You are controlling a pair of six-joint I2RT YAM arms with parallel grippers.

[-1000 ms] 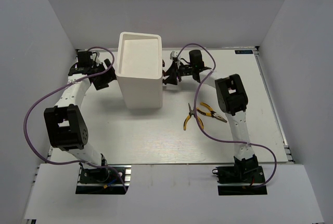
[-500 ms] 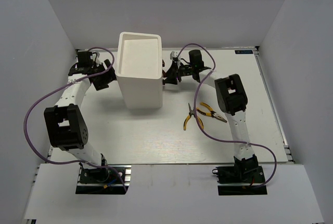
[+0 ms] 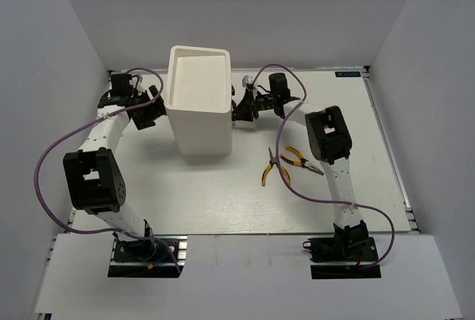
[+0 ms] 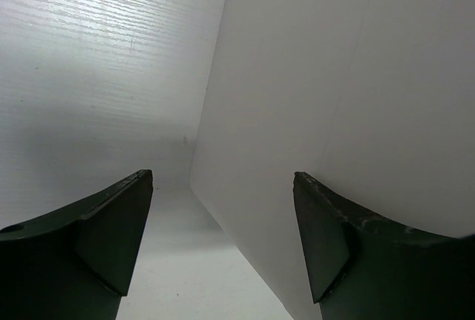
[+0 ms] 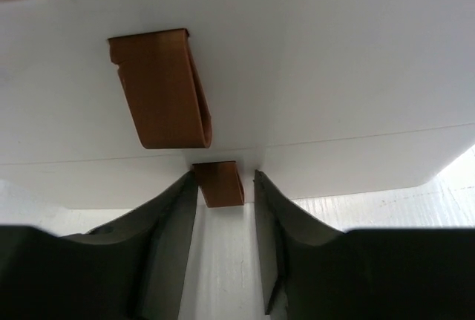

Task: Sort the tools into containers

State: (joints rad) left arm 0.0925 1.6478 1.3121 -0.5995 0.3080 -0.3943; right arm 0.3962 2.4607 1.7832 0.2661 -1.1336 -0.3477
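The tall white cabinet stands at the back middle of the table. Its drawer fronts fill the right wrist view, with two brown knobs. My right gripper is at the cabinet's right face. Its jaws stand narrowly open around the lower knob; the left finger touches it and a gap shows on the right. The upper knob is free. My left gripper is open and empty against the cabinet's left wall. Two yellow-handled pliers lie on the table. The screwdrivers are out of view.
The pliers lie right of centre, beside the right arm's forearm. Purple cables loop from both arms. White walls enclose the table on the left, back and right.
My right gripper has edged left, closer to the cabinet's face. The left arm and the pliers have not moved.
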